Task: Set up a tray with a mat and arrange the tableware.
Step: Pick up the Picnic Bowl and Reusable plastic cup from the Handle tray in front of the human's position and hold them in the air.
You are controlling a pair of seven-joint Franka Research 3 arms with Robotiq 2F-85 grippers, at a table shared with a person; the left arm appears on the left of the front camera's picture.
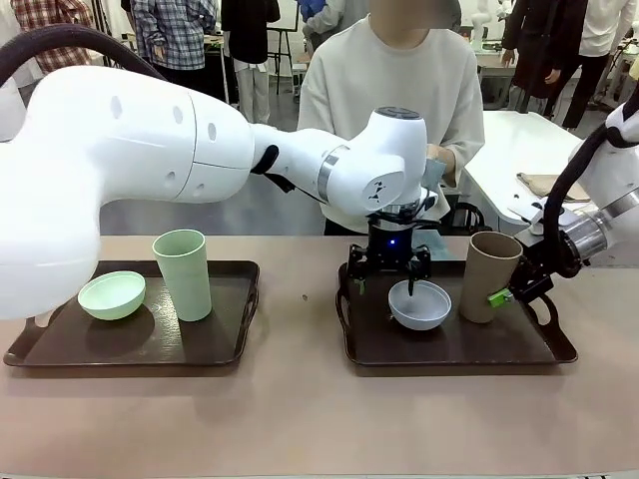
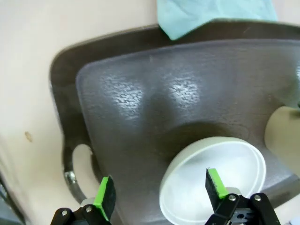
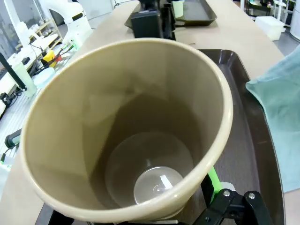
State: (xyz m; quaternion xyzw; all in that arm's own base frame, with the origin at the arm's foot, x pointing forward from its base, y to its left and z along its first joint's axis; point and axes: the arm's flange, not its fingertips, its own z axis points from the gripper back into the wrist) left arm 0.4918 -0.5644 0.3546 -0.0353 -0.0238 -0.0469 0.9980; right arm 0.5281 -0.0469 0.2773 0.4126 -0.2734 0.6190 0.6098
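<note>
The right tray (image 1: 449, 357) holds a pale bluish-white bowl (image 1: 419, 304) and a tan-brown tumbler (image 1: 487, 274). My left gripper (image 1: 391, 274) reaches across to it and hangs open over the bowl's (image 2: 201, 168) rim, one finger outside and one inside. My right gripper (image 1: 504, 289) stands open around the tumbler (image 3: 126, 117), a green pad (image 3: 213, 180) close beside its wall. On the left tray (image 1: 120, 354) sit a mint green bowl (image 1: 112, 295) and a mint tumbler (image 1: 183, 274). Whether a mat lies in the tray (image 2: 58, 79) I cannot tell.
A teal cloth (image 2: 211, 14) lies against the right tray's far edge. Across the table, the person stands behind that tray with a hand (image 1: 446, 160) at waist height. Bare tabletop runs between the trays and along the near edge.
</note>
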